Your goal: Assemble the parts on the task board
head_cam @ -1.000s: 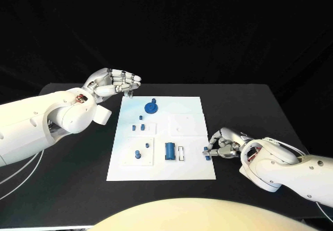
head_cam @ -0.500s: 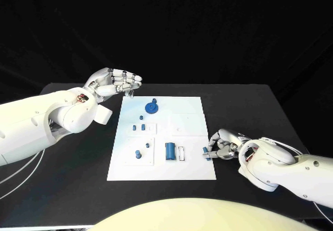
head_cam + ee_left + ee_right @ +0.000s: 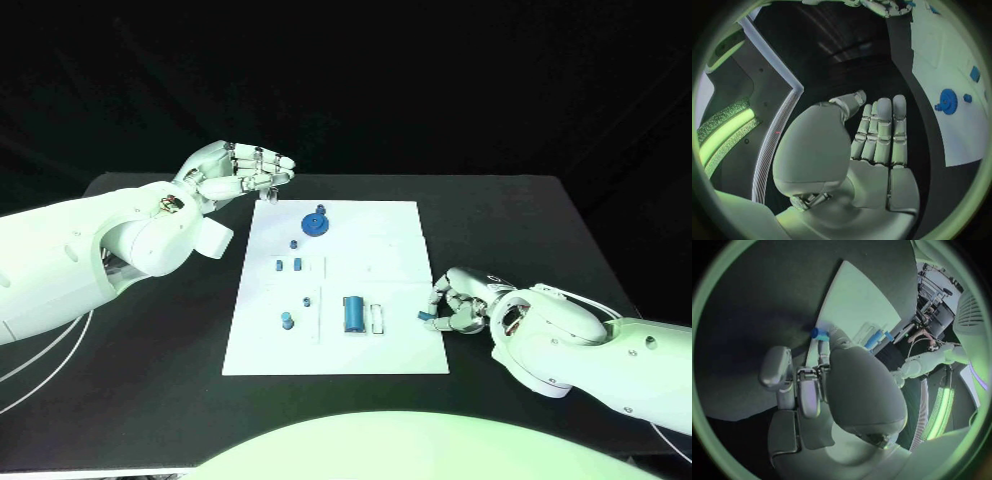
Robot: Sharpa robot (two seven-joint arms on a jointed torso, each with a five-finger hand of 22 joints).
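Note:
The white task board (image 3: 389, 225) lies in the middle of the black table. On it I see a blue disc with a knob (image 3: 315, 222), a blue cylinder (image 3: 352, 313) and several small blue pieces (image 3: 287, 321). My right hand (image 3: 464, 301) sits at the board's right edge and pinches a small blue part (image 3: 427, 316) in its fingertips; the right wrist view shows that part (image 3: 819, 333) just at the board's edge (image 3: 861, 305). My left hand (image 3: 238, 172) hovers beyond the board's far left corner, fingers curled in, holding nothing. In the left wrist view its fingers (image 3: 879, 132) lie together, with the disc (image 3: 948, 101) off to one side.
A narrow white slot (image 3: 378, 319) sits beside the blue cylinder. Bare black table (image 3: 519, 230) stretches to the right of the board and in front of it. My left forearm (image 3: 101, 250) lies over the table's left side.
My right hand has edged slightly closer to the board's right edge, still pinching the small blue part. The left hand has stayed where it was.

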